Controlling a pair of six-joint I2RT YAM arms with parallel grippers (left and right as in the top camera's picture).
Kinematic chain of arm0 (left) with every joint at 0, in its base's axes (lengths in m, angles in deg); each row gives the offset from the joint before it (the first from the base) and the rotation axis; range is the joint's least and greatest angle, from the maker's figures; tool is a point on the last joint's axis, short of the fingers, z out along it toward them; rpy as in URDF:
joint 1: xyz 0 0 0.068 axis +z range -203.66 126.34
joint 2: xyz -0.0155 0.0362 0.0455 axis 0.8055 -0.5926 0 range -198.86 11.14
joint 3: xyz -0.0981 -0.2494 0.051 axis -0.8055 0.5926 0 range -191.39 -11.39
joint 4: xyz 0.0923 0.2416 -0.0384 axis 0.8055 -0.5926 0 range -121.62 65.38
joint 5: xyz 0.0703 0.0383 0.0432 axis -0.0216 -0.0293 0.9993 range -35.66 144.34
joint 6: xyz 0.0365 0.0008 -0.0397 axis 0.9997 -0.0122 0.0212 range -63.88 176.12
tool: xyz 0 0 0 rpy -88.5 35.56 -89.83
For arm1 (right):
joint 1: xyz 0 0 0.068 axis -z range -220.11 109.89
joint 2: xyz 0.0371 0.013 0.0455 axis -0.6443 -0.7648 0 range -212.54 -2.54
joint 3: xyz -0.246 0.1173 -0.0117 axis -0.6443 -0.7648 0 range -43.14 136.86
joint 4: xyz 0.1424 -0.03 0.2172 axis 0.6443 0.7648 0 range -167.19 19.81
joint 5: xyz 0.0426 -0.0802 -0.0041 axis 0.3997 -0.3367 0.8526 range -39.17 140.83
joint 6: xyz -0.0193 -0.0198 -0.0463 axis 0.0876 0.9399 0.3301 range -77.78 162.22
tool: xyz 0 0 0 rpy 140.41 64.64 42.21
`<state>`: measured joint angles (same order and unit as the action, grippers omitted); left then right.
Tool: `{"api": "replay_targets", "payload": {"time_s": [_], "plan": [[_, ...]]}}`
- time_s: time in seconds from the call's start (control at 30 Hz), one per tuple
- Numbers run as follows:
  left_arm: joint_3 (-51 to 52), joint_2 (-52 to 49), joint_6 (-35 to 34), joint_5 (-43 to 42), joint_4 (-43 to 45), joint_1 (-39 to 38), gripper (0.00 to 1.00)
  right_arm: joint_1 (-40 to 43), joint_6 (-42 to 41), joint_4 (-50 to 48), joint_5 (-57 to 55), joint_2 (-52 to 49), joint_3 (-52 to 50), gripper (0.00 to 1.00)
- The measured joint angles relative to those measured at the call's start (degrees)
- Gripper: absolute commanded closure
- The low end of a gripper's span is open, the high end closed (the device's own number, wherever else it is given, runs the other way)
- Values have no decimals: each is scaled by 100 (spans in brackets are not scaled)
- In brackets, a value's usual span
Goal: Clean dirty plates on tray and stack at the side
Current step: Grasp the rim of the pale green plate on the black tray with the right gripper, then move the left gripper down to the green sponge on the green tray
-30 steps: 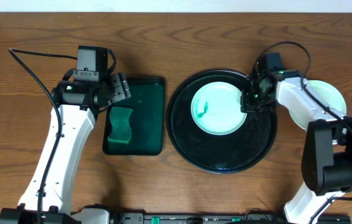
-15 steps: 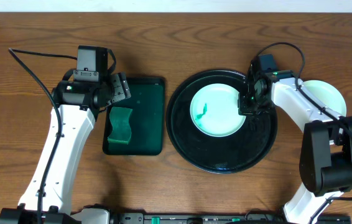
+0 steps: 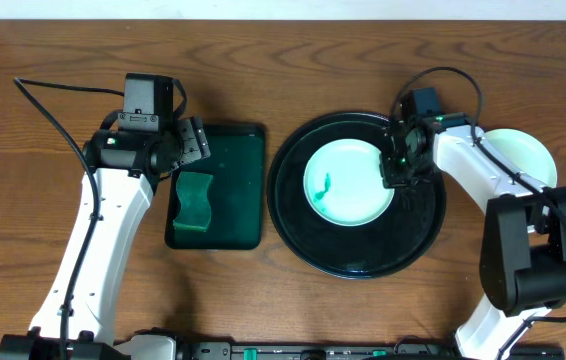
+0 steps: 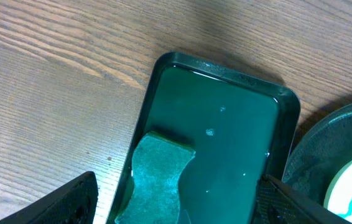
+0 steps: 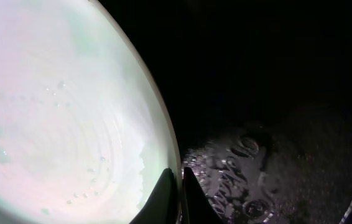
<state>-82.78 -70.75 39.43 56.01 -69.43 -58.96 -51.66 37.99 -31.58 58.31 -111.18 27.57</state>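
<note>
A pale mint plate [image 3: 348,180] with a small green smudge [image 3: 323,185] lies on the round black tray [image 3: 298,235]. My right gripper [image 3: 400,166] is shut on this plate's right rim. The right wrist view shows the fingertips [image 5: 166,186] pinching the rim of the plate [image 5: 58,112] over the wet tray [image 5: 275,93]. Another plate [image 3: 525,156] sits on the table right of the tray, partly under the right arm. My left gripper [image 3: 193,142] hangs open above the green sponge [image 4: 157,180], holding nothing.
A dark green rectangular tray [image 3: 235,170] left of the black tray holds the sponge [image 3: 194,203] in its near left corner. In the left wrist view, the black tray's edge [image 4: 344,137] lies close beside the green tray [image 4: 226,124].
My right gripper has shifted a little toward me, and the plate it grips has slid slightly with it on the tray. The left arm has stayed still.
</note>
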Motion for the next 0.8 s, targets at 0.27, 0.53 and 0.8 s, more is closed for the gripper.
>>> {"api": "replay_targets", "payload": {"time_s": [0.27,0.53,0.8], "plan": [[0,0,0,0,0,0,18,-57,208,-7,-26,0,2,99],[0,2,0,0,0,0,18,-57,214,-22,-48,0,2,93],[0,2,0,0,0,0,18,-57,216,-20,-136,0,2,83]]}}
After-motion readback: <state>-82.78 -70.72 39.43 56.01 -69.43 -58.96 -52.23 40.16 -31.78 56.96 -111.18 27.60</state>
